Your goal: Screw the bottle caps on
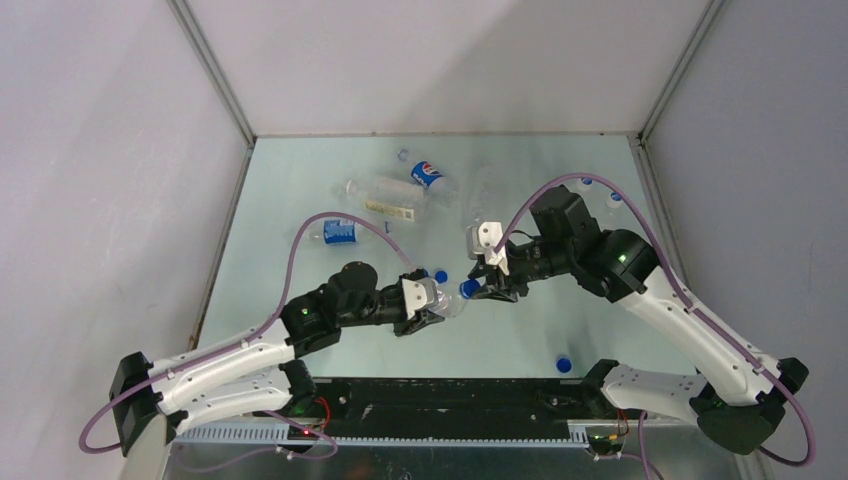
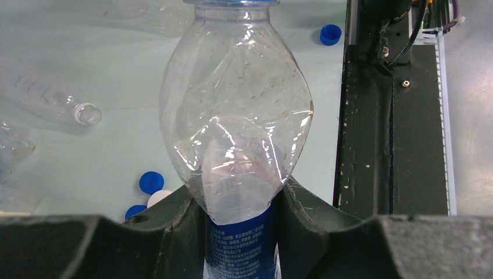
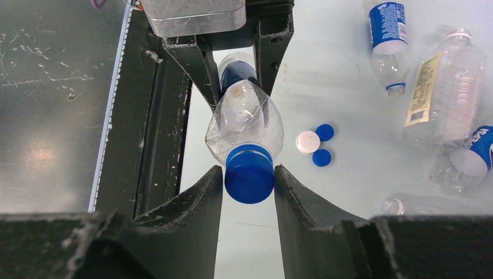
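My left gripper (image 1: 428, 301) is shut on a clear crumpled bottle (image 1: 450, 301) with a blue label, holding it above the table with the neck pointing right. In the left wrist view the bottle (image 2: 238, 116) fills the gap between the fingers (image 2: 174, 215). A blue cap (image 3: 250, 177) sits on the bottle's neck (image 3: 244, 125). My right gripper (image 3: 248, 171) has a finger against each side of that cap; it also shows in the top view (image 1: 488, 287). One white cap (image 3: 307, 142) and two blue caps (image 3: 321, 157) lie loose on the table.
Several uncapped bottles lie at the back: a blue-labelled one (image 1: 338, 232), a pale-labelled one (image 1: 385, 202), a logo one (image 1: 432, 178). Another blue cap (image 1: 564, 364) lies near the black base rail (image 1: 450, 395). Walls enclose the table on three sides.
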`<state>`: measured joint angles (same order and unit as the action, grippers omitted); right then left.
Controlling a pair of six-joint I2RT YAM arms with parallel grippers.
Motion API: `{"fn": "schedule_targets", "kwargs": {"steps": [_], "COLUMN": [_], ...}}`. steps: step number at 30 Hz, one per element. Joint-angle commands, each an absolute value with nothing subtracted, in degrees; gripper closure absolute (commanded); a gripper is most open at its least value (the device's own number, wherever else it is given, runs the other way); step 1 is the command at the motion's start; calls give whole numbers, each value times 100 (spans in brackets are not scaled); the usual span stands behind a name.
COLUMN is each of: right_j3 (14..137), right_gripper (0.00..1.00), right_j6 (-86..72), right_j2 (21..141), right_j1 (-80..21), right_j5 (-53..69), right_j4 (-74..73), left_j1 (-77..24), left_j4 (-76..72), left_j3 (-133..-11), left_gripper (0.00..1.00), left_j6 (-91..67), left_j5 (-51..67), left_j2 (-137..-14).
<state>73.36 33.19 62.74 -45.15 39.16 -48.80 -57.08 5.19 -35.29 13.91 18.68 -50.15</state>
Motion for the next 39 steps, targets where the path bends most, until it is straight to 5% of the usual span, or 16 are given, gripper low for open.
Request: {"fn": "schedule_targets", "kwargs": {"steps": [1, 20, 39], "right_j3": [7532, 7537, 7146], "right_gripper": [60, 62, 91], "right_j6": [3335, 3310, 793], "right_j2": [6310, 6338, 6463], "right_j1": [-4587, -4580, -4409], "right_j5": [4035, 3914, 4313], "right_j4": [-5036, -5121, -4122], "left_j1": [-5670, -5625, -5625], "left_j4": [30, -207, -1285], "left_j3": [-3745, -3698, -3271], "left_gripper": [78, 79, 79], "left_j6": [1246, 1070, 1287], "left_j5": [1769, 1736, 1261], "left_j2": [-5008, -4983, -4549]}}
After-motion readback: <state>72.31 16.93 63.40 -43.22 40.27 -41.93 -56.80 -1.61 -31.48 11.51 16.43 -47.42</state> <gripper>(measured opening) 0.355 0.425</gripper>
